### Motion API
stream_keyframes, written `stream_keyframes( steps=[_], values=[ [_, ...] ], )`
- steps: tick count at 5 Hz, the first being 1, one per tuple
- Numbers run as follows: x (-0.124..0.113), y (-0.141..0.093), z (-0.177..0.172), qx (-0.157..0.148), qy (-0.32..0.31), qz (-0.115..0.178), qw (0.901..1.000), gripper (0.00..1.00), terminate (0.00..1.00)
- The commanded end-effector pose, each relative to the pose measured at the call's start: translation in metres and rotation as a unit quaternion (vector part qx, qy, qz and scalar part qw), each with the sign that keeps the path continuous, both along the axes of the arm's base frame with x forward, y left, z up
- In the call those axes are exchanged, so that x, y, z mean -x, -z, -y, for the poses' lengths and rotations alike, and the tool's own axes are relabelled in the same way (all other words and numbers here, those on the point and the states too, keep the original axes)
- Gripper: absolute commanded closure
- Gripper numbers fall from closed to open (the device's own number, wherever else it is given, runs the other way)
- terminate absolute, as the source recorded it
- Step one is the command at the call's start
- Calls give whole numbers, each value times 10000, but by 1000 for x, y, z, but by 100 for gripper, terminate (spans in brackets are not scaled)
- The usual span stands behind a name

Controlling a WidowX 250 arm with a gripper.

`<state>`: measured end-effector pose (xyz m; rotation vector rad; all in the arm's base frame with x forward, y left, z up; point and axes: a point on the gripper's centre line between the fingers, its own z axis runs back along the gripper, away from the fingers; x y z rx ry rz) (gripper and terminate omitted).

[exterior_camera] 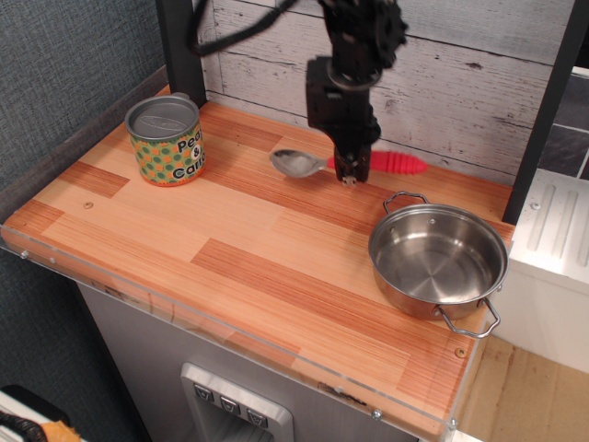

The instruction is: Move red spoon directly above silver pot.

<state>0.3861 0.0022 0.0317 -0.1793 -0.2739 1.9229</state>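
The red spoon point(386, 163) has a silver bowl pointing left and a ribbed red handle pointing right. My gripper point(348, 169) is shut on the spoon where the bowl's neck meets the handle, holding it level just above the wooden tabletop, near the back wall. The silver pot point(438, 257) stands empty at the right of the table, in front of and to the right of the spoon. The spoon's handle end is behind the pot's far loop handle point(406, 197).
A lidded tin can point(167, 139) with a green-and-orange dotted label stands at the back left. A grey plank wall point(460, 83) runs along the back. A black post point(543, 110) rises at the right. The table's front edge point(239, 336) has a clear plastic strip.
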Motion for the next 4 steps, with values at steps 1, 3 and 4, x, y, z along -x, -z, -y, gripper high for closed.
stream_keyframes(
  steps=[1,3,4],
  values=[
    [-12,-9,10,-71,237,209,9995,100,0],
    [-11,-17,4,-20,306,346,9989,0,0],
    [-8,-30,1,-24,358,523,9980,0,0]
  ],
)
